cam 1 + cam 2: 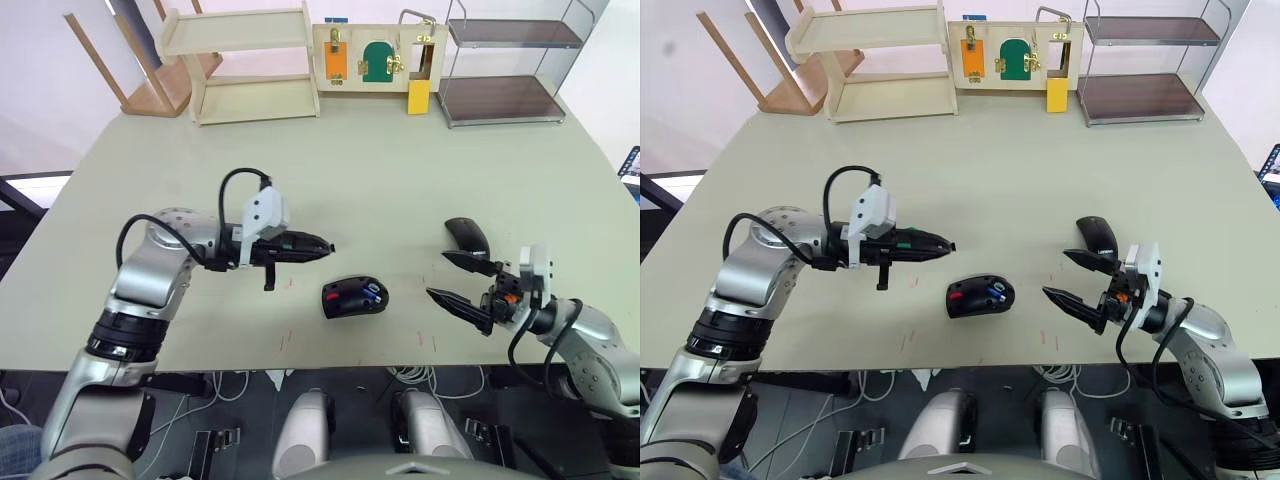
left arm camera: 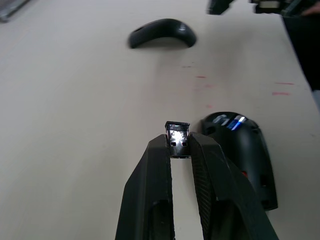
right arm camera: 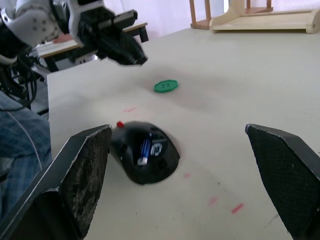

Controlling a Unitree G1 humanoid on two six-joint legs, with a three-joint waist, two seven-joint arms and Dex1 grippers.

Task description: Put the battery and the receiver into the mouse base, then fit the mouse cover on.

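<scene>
**Receiver pinched in the left hand, battery seated in the mouse base**

The left hand (image 1: 322,245) hangs above the surface (image 1: 380,170) with its two black fingers (image 2: 150,165) nearly closed, pinching the receiver (image 2: 178,139) at their tips. The small dark nub stands partly clear beyond the fingertips, and its metal end shows two small square holes.

Just past and below those fingertips lies the mouse base (image 1: 354,297), open side up. The battery (image 3: 145,148) lies inside its hollow, blue with a silvery end, and the red wheel part (image 3: 120,124) shows at one end of the shell.

The right hand (image 1: 457,281) hangs low over the surface with its fingers spread wide apart and nothing between them. The mouse base lies ahead of its fingertips, apart from them. The mouse cover (image 1: 467,236) rests dome up on the surface just beside this hand's upper finger.

A flat green disc (image 3: 165,86) lies on the surface below the left hand, beyond the mouse base as the right hand faces it.
</scene>
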